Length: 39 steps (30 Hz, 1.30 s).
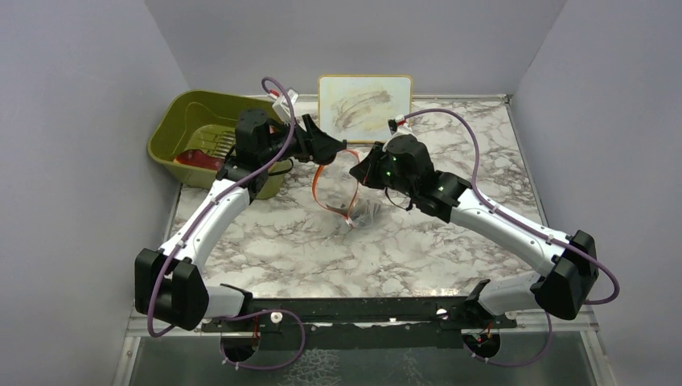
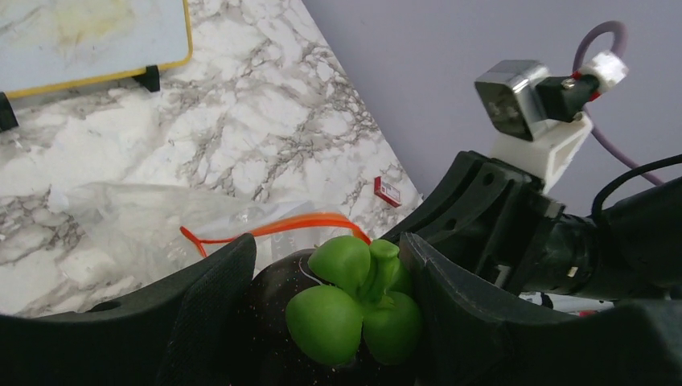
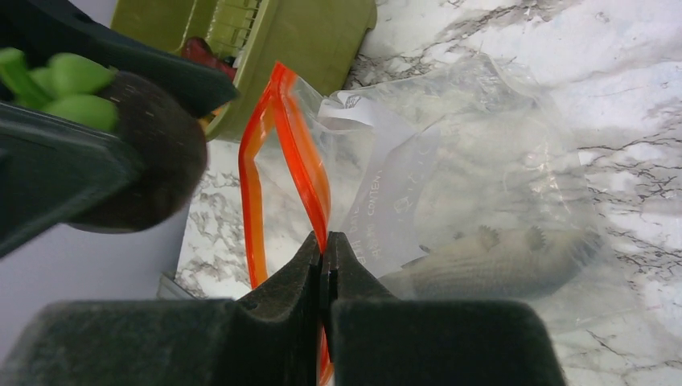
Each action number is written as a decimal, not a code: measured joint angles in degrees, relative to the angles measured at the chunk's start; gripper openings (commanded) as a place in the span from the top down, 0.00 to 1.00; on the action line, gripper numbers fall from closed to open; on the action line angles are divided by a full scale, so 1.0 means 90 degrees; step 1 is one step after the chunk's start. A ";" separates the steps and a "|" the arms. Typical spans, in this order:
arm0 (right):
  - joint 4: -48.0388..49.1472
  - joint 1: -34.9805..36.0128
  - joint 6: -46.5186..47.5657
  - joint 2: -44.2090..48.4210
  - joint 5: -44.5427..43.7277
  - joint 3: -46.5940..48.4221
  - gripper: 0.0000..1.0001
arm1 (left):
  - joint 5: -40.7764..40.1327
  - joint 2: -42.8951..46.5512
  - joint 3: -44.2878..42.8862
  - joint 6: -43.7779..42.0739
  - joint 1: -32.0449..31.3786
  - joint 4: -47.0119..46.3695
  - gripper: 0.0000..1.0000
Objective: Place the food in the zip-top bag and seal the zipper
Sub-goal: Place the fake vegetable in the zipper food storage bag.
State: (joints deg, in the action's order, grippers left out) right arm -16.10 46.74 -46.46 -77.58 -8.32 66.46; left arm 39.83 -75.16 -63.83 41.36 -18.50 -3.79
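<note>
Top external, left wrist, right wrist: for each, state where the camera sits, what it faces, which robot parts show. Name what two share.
Top external: high behind the robot, looking down at the table; left arm and right arm show.
Left wrist: on its arm, facing the zip-top bag; left gripper holds purple food.
Right wrist: on its arm, facing the bag; right gripper pinches the zipper.
Shared by wrist views: zipper, purple food.

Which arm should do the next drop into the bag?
Left. Left hand holds the green-topped food right by the bag; right hand is shut on the zipper, holding the mouth open.
</note>
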 measured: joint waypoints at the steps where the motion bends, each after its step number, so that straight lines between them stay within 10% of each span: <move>1: 0.0015 0.0000 -0.0017 0.0000 0.0000 0.0000 0.99 | 0.0007 0.0005 0.0155 0.0080 0.0000 -0.0114 0.73; 27: 0.0131 0.0000 -0.0267 -0.0073 0.0007 0.0002 0.99 | -0.0576 0.0053 0.0869 -0.0148 -0.0143 -0.0323 0.28; 39: 0.0131 0.0000 -0.0311 -0.0073 0.0005 0.0002 0.99 | -0.0665 0.0083 0.0869 -0.0316 -0.0221 -0.0221 0.24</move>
State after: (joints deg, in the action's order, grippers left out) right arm -14.92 46.74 -49.25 -78.24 -8.27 66.48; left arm 33.85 -74.41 -56.01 38.52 -20.49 -5.78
